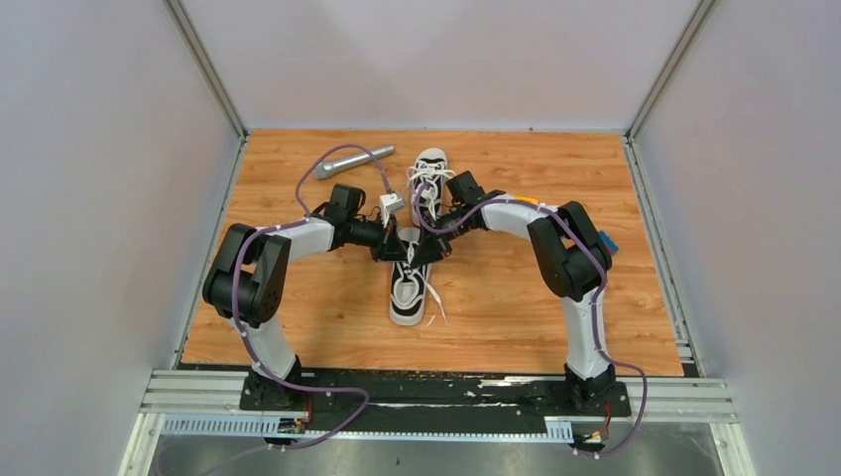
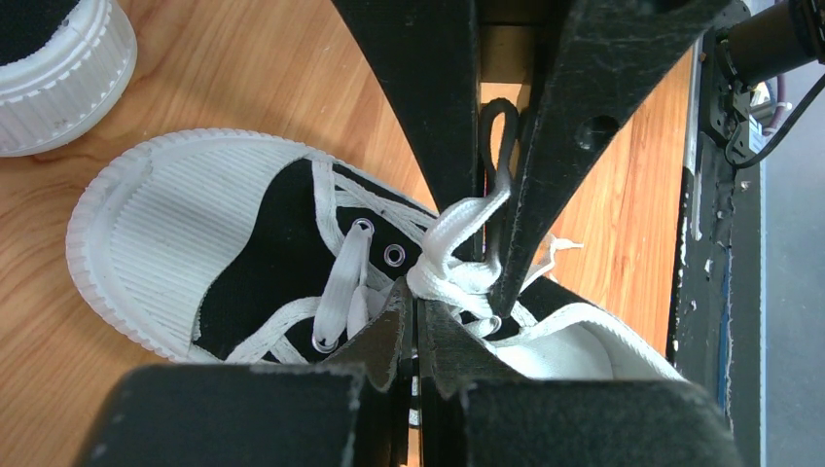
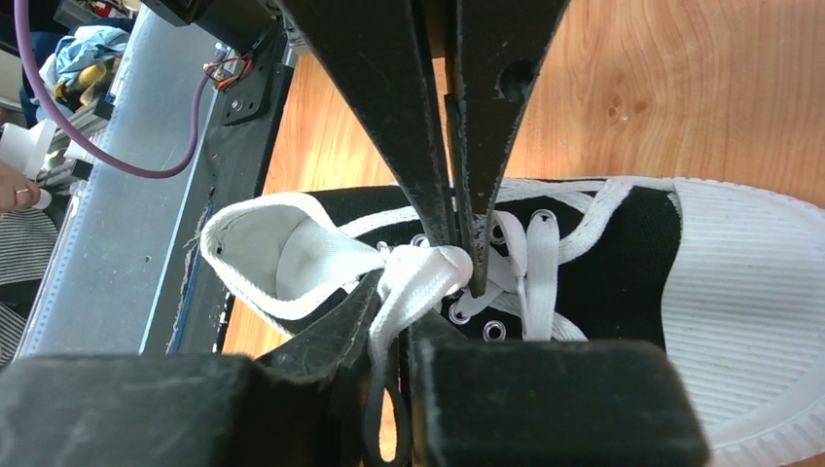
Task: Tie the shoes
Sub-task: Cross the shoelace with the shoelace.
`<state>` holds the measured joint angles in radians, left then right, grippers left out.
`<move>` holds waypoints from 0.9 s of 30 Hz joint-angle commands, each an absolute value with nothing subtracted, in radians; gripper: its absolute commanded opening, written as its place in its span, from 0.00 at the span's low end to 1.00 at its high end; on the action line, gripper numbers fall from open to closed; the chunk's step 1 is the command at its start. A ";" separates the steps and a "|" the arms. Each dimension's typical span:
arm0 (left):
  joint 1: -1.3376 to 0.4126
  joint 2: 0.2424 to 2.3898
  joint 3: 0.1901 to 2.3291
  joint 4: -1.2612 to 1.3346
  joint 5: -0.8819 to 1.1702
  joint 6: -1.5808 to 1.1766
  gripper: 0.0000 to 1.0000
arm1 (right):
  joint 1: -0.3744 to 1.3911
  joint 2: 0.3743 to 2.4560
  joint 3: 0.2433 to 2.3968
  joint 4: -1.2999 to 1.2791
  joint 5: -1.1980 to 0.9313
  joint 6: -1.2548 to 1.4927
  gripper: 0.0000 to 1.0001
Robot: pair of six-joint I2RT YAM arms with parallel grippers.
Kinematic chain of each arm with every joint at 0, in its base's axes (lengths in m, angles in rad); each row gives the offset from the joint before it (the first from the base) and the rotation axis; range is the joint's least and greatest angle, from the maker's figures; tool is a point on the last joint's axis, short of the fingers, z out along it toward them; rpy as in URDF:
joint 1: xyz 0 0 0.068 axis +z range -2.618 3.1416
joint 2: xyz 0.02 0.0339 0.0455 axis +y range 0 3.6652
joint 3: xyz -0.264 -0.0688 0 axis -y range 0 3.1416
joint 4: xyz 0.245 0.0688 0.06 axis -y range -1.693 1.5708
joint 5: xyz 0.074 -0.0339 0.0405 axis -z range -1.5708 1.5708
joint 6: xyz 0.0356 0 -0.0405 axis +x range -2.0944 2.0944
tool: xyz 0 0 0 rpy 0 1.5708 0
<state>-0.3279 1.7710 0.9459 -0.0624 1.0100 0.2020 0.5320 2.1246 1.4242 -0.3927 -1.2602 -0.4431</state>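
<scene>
Two black-and-white sneakers lie end to end at mid-table. The near shoe (image 1: 407, 293) shows in the left wrist view (image 2: 185, 243) and the right wrist view (image 3: 642, 233). The far shoe (image 1: 428, 177) has loose laces. Both grippers meet over the near shoe's lace knot (image 2: 443, 270). My left gripper (image 2: 416, 297) (image 1: 399, 248) is shut, its tips pinching lace at the knot. My right gripper (image 3: 394, 313) (image 1: 428, 246) is shut on a white lace loop (image 3: 413, 292) that also shows in the left wrist view (image 2: 477, 214).
A grey metal cylinder (image 1: 352, 161) lies at the back left. The far shoe's toe cap (image 2: 53, 73) sits close by. A blue object (image 1: 607, 243) lies beside the right arm. Grey walls close in left, right and back.
</scene>
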 commanded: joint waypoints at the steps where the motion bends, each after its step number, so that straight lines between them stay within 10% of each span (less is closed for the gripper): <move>1: -0.330 1.733 0.979 -0.036 0.996 0.206 0.00 | 0.536 2.117 1.454 -0.377 -1.249 -0.433 0.07; 27: -0.356 1.709 0.953 0.038 0.944 0.112 0.00 | 0.668 1.856 1.172 0.019 -0.484 -0.065 0.00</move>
